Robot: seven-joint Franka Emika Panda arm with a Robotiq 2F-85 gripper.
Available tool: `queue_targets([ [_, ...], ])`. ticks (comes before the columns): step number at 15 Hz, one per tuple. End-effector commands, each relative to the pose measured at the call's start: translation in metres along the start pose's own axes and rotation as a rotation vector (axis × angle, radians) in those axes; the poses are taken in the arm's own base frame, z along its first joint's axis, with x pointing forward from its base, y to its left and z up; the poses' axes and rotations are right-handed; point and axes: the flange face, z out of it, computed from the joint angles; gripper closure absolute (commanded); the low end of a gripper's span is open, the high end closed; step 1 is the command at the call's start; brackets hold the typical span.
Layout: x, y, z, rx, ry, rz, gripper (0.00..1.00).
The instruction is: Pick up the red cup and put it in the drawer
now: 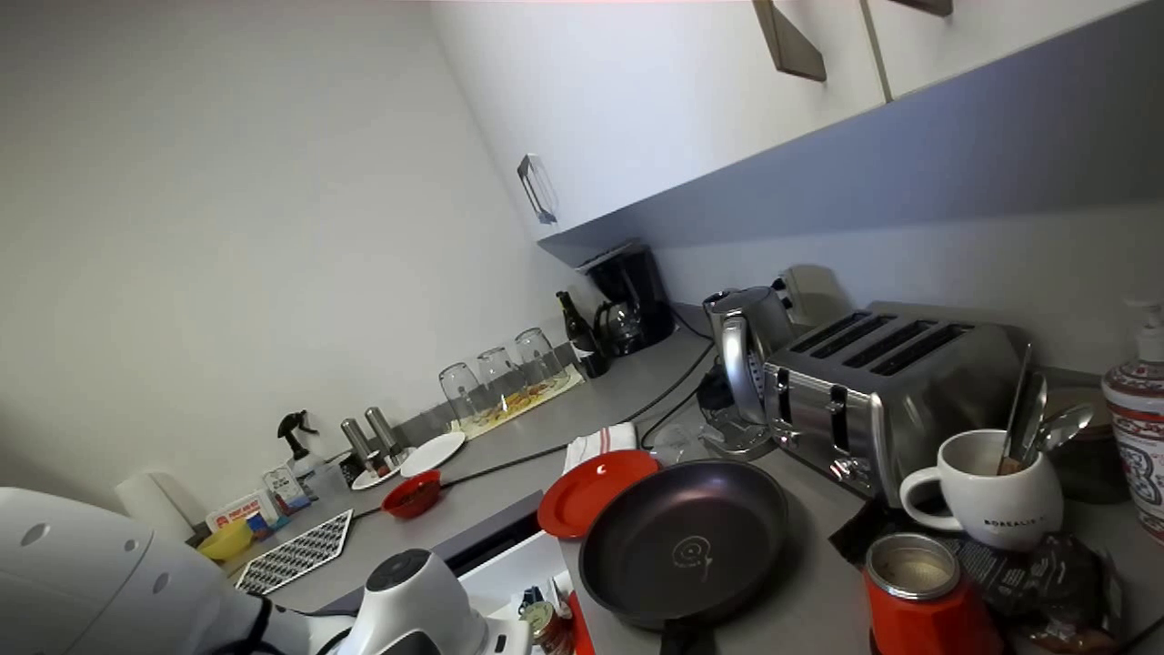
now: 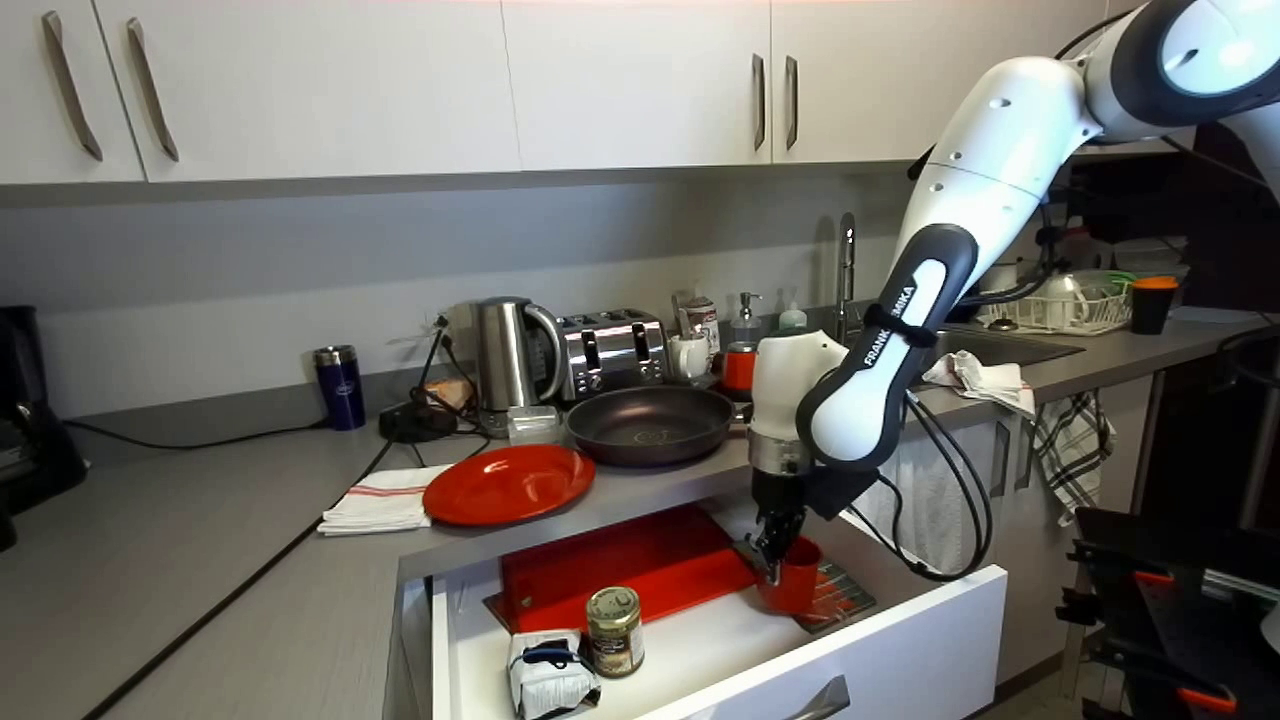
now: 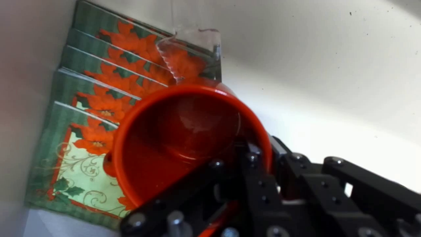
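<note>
Two dark fingers (image 3: pixel 253 164) of the claw (image 3: pixel 265 149) stand nearly together across the wall of the red cup (image 3: pixel 184 131), one inside and one outside, pinching it. The cup is inside the drawer (image 2: pixel 920 650), over flower-printed sheets (image 3: pixel 95 141), its underside out of sight, so whether it touches them I cannot tell. In an exterior view, the bottom edge cuts off the arm (image 1: pixel 418 600).
</note>
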Motion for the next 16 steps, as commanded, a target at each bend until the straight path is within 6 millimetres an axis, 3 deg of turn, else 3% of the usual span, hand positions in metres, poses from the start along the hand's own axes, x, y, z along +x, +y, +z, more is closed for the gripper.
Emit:
queue_targets([
  [1,0.005,-0.005,0.003,0.013,-0.026,0.029,0.92],
  [2,0.006,-0.005,0.003,0.014,-0.03,0.033,0.67],
  [4,0.007,-0.006,0.003,0.014,-0.033,0.038,0.62],
  [12,0.011,-0.008,-0.003,0.016,-0.012,0.052,0.05],
  [13,0.012,-0.01,-0.005,0.018,-0.007,0.053,0.01],
  [16,0.014,-0.012,-0.007,0.024,0.0,0.052,0.0],
])
